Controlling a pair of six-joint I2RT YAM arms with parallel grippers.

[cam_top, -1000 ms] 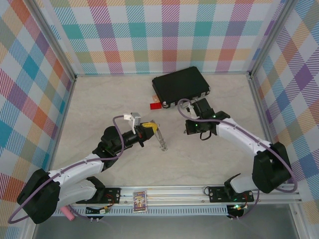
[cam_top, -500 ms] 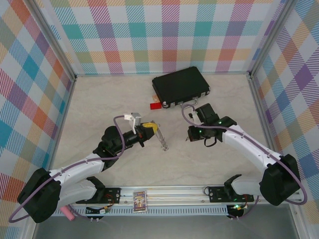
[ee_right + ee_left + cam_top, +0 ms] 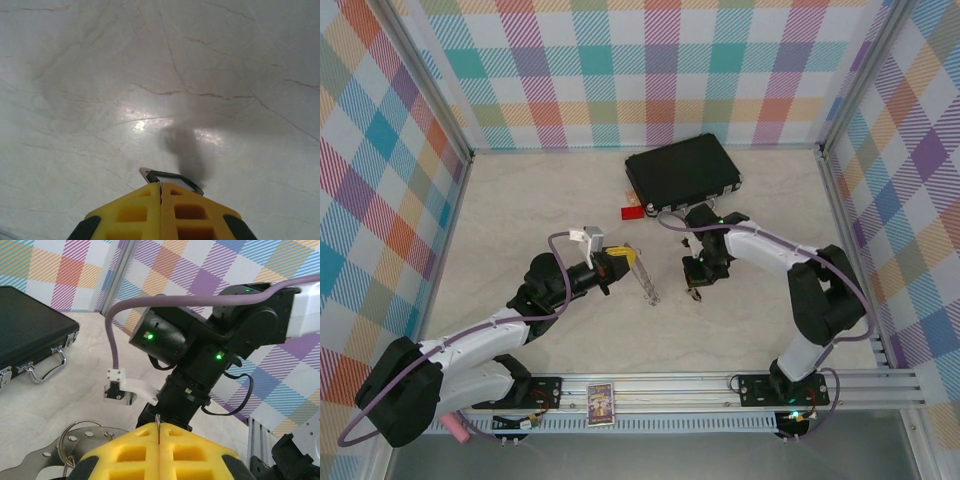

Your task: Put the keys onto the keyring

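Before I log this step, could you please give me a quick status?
Left gripper shut on keyring. Right gripper shut on key, apart from keyring. Black case behind them, not between.

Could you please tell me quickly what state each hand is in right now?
Left hand: closed, holding the keyring.
Right hand: closed on the key with the black looped head.

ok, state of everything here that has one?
left claw: shut on the keyring
right claw: shut on the key
keyring: held in the left claw, key not yet on it
key: clamped, black looped head poking past the fingertips, apart from the keyring
black case: closed, flat on the table
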